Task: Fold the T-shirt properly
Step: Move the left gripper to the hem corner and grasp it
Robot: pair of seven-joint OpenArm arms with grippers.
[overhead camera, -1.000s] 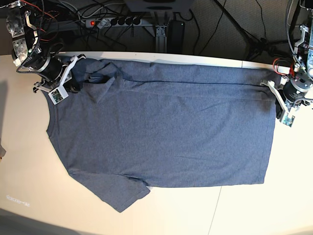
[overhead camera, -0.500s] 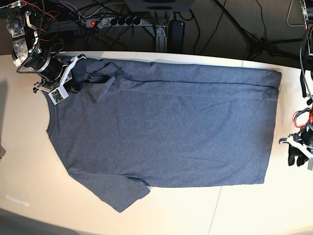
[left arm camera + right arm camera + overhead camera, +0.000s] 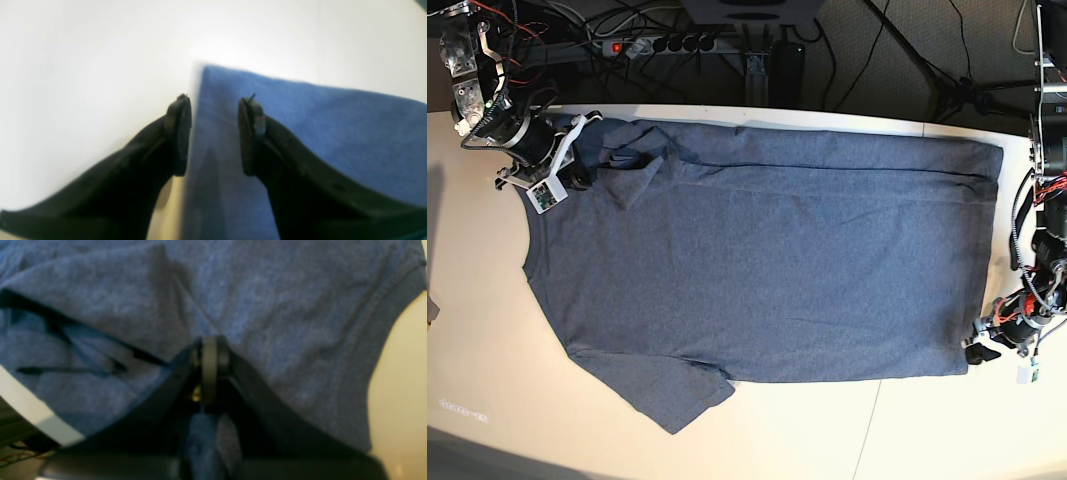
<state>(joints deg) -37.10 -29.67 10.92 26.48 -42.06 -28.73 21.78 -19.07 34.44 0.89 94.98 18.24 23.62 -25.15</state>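
Observation:
The blue-grey T-shirt (image 3: 767, 260) lies spread flat on the white table (image 3: 487, 330), plain side up, collar end at the left and hem at the right. One sleeve (image 3: 632, 165) is folded over at the top left; the other points to the front (image 3: 667, 395). My right gripper (image 3: 582, 175) is at that top-left shoulder; in its wrist view it (image 3: 210, 353) is shut, with T-shirt (image 3: 267, 306) cloth pinched. My left gripper (image 3: 975, 353) is at the lower right hem corner. Its wrist view shows it (image 3: 215, 113) open, straddling the T-shirt (image 3: 317, 133) edge.
Behind the table's back edge lie a power strip (image 3: 662, 44) and many cables. A dark stand (image 3: 957, 95) rises at the back centre. A small object (image 3: 430, 308) pokes in at the left edge.
My left gripper let go of the upper right hem corner, opened, and travelled down the right side to the lower hem corner. The right arm and the shirt stayed put.

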